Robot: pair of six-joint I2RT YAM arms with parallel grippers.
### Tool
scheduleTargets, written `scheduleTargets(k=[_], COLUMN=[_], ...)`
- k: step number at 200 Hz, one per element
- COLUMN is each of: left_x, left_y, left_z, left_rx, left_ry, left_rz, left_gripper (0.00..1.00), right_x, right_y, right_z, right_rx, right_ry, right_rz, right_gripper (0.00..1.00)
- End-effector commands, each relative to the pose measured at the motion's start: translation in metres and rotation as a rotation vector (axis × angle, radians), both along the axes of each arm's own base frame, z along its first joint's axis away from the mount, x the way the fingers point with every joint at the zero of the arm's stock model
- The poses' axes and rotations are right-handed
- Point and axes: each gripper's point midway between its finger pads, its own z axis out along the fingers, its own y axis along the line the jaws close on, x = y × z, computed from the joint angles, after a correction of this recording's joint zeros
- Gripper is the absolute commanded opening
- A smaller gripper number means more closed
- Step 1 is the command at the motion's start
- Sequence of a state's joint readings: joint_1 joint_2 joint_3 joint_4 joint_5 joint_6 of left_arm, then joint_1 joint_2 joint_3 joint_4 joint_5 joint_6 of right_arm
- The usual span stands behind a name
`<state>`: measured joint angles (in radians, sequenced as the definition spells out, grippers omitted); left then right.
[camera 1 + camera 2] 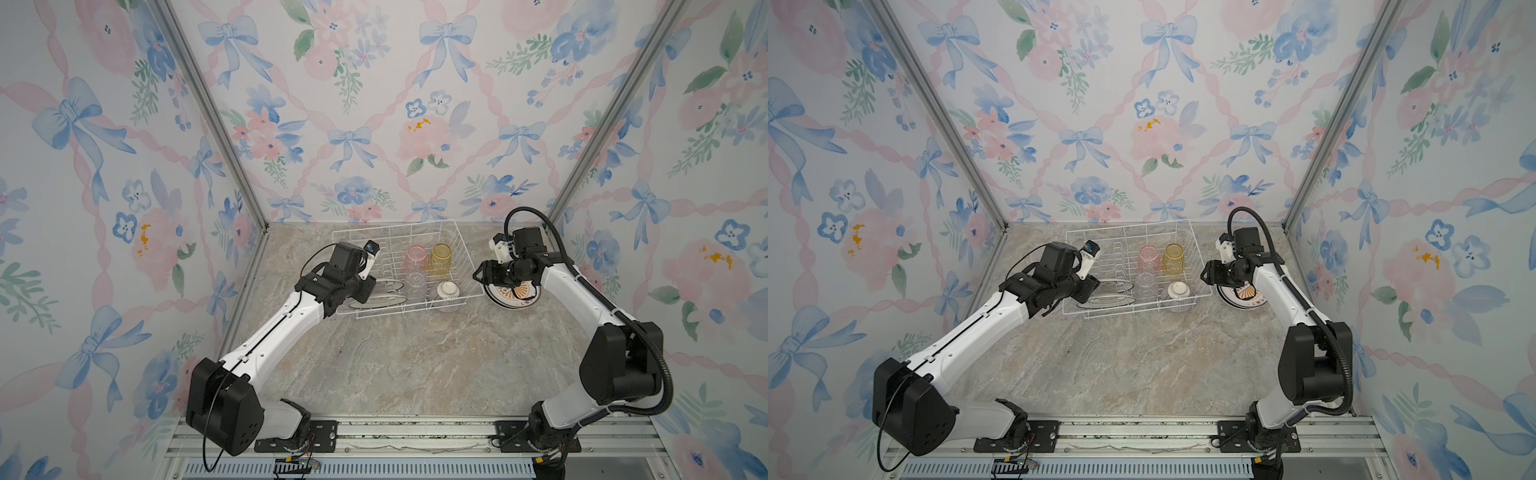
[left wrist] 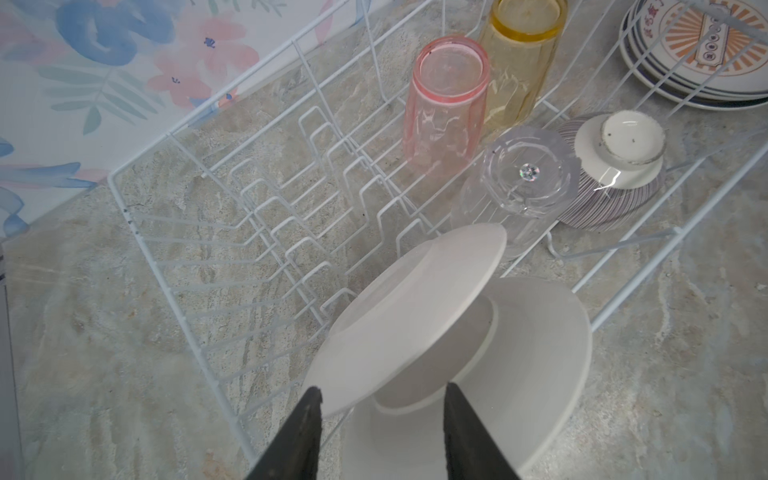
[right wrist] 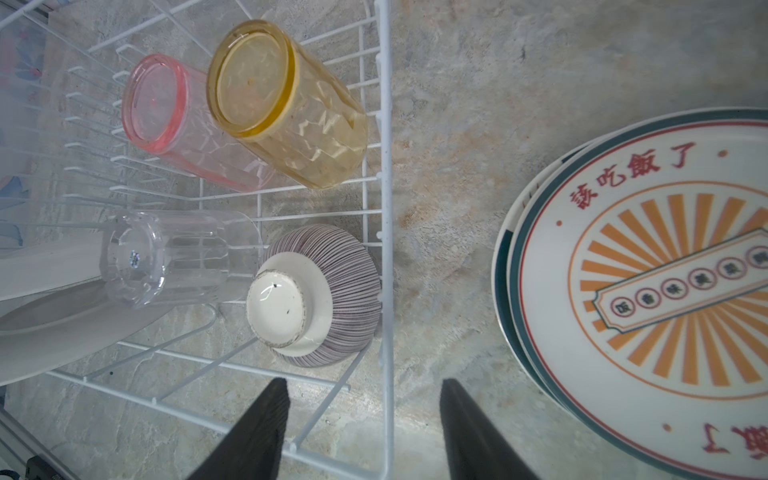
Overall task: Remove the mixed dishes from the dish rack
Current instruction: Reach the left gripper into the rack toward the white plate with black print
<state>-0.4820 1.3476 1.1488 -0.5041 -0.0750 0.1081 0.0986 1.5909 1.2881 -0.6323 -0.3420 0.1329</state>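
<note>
Near rack [image 3: 386, 249] corner: left gripper [image 2: 382, 386] spread short of plate [image 2: 407, 307] rim, unclamped | right gripper [image 3: 362, 380] spread, empty, beside unloaded stack [image 3: 648, 291] | step: plates, two racked | next: pinch rim, lift clear of dividers [image 2: 307, 232] | farther: bowl [image 3: 332, 291], tumblers [image 3: 291, 104] racked

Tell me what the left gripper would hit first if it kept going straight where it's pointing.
Probably the tilted round white plate in the white wire dish rack: its rim sits just ahead of the left gripper; depth is unclear.
</note>
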Motion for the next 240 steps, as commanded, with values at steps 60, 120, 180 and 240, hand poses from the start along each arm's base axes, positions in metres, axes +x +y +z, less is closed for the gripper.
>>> scheduleTargets(k=[60,120,180,240], left_x=[0.005,0.012,0.030,0.041], left_y=[-0.012,-0.028,-0.024,-0.022], left_z=[0.000,-0.030,-0.051,-0.054], left_rx=[0.182,0.252,0.361,0.426], left_ry=[-0.039,0.063,0.094,0.080], left_rz=[-0.160,-0.293,-0.289,-0.300], left_gripper=[0.51,0.49,0.35,0.00], right_x=[-0.004,-0.008,-0.011,-0.011], right_y=[-0.011,-0.022,-0.030,-0.031], right_z=[0.016,0.027,0.030,0.030], right_rx=[-0.006,0.015,0.038,0.049], right_ry=[-0.041,-0.070,-0.081,-0.083], right_rz=[-0.019,-0.046,-0.070,-0.077], right_gripper=[0.61,0.61,0.61,0.61])
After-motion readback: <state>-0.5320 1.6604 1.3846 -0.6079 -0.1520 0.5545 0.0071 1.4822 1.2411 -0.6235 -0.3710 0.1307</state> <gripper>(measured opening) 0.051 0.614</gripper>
